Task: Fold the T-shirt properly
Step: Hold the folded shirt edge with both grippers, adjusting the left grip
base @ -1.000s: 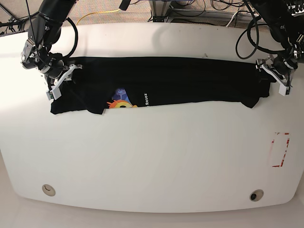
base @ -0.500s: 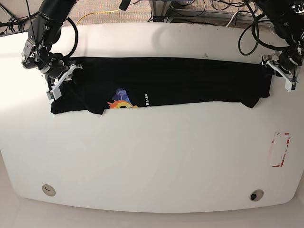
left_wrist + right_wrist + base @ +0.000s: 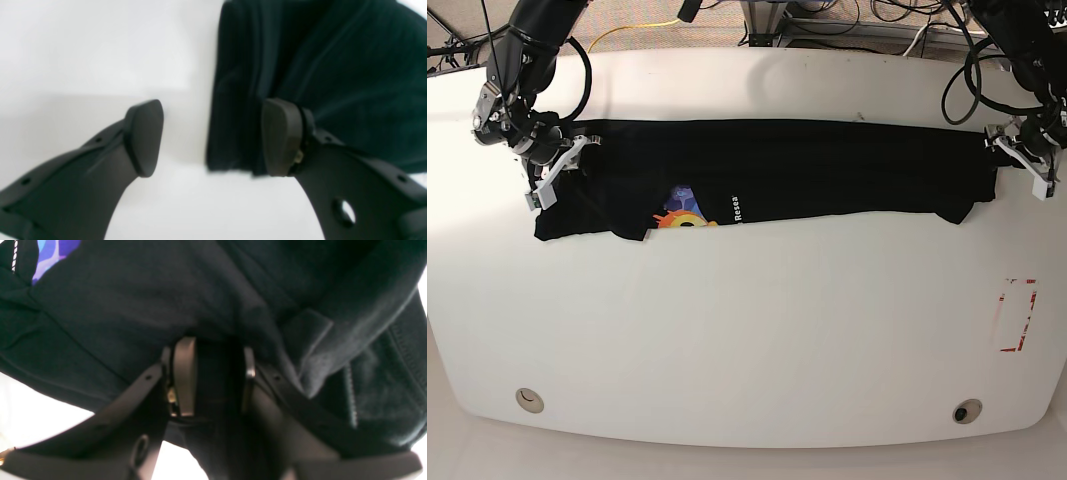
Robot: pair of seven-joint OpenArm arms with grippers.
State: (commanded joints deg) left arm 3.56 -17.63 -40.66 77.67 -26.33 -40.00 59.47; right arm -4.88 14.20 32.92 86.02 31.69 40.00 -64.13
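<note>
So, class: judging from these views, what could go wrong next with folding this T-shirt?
The left gripper is open at the T-shirt edge; closing there may catch only a thin hem.
The right gripper is open over bunched cloth, so closing there could crease the fold.

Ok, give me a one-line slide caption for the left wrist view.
Left hand open at the edge of the black T-shirt, one pad over cloth, the other over the bare white table.

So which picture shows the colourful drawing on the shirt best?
The base view: the orange, yellow and blue drawing peeks out from under a fold of the black shirt, beside white letters. The right wrist view catches only a blue-purple corner. The left wrist view shows only plain dark cloth, no drawing.
</note>
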